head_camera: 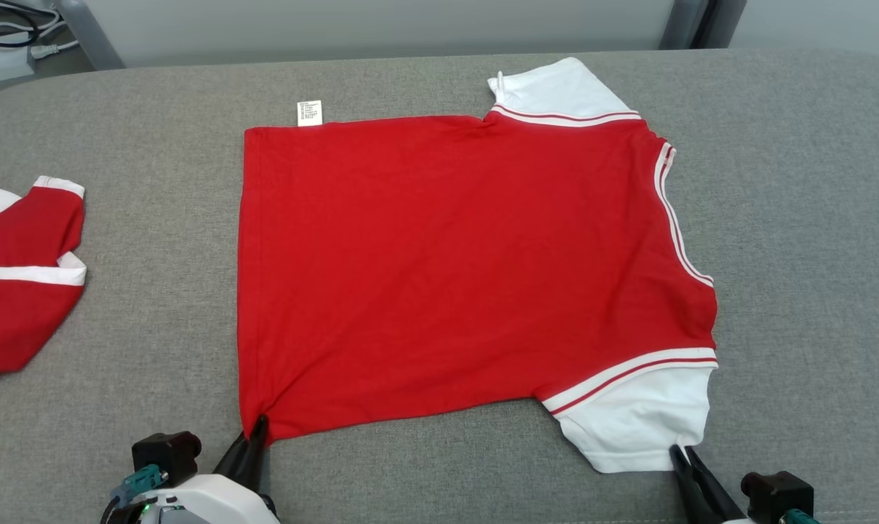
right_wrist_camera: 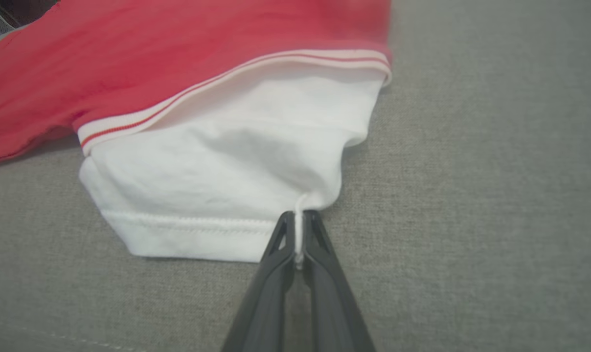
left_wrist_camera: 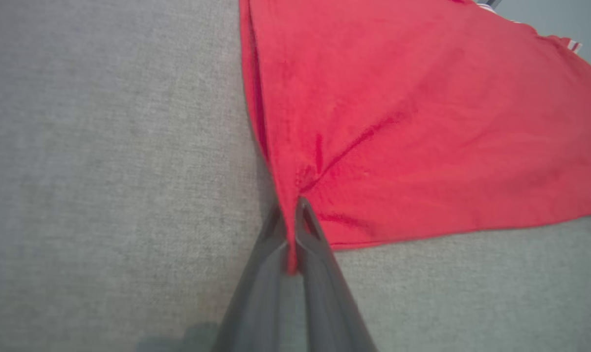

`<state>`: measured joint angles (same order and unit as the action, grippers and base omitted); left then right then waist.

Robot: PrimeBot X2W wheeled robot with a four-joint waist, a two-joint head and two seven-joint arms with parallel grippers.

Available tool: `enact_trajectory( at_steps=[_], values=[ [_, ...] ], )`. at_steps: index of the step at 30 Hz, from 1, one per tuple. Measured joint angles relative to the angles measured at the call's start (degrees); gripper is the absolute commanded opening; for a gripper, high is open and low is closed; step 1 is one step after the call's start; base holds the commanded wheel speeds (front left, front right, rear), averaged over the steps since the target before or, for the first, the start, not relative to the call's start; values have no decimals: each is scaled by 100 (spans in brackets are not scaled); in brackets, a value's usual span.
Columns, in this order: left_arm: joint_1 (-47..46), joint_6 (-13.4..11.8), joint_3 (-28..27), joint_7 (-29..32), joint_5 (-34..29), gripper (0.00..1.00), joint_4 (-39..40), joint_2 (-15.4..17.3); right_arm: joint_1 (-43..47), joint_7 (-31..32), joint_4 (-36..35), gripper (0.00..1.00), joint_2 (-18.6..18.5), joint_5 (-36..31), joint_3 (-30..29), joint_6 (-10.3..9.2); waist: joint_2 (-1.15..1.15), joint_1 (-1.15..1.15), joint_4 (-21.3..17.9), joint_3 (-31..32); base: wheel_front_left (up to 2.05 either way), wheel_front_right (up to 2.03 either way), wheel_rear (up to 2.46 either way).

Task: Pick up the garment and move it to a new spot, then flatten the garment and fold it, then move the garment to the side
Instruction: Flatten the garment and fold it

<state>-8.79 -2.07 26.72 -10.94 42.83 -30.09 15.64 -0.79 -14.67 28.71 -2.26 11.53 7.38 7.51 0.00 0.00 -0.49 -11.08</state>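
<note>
My left gripper point(head_camera: 254, 437) is clamped on the near left corner of the red garment point(head_camera: 447, 269), with the hem bunched into a thin fold between my fingers point(left_wrist_camera: 268, 274). In the left wrist view, creases run out across the cloth from that pinch. My right gripper point(head_camera: 681, 455) is clamped as well, on the lower edge of the near white sleeve point(head_camera: 636, 422), with a small tuck of white cloth caught in its tips. The garment lies spread flat in the middle of the grey padded surface point(head_camera: 810, 218), hem toward the left edge and neckline toward the right edge. Its near side is just beside the front edge, where both my grippers sit. The far white sleeve point(head_camera: 556, 87) reaches toward the back edge, and a small white label point(head_camera: 309, 113) sticks out from the far side near the hem. A second red and white garment point(head_camera: 17, 291) lies loosely folded at the left edge, well apart from the one I hold
</note>
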Motion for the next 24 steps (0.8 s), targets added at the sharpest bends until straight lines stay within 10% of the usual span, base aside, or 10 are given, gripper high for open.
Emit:
enact_trajectory(
  at_steps=[24],
  values=[
    [1097,-660,-287,419,266,0,1460,634,2103,535,-2585,0,29,307,-411,0,0,0,-65,-126,0,0,0]
  ],
)
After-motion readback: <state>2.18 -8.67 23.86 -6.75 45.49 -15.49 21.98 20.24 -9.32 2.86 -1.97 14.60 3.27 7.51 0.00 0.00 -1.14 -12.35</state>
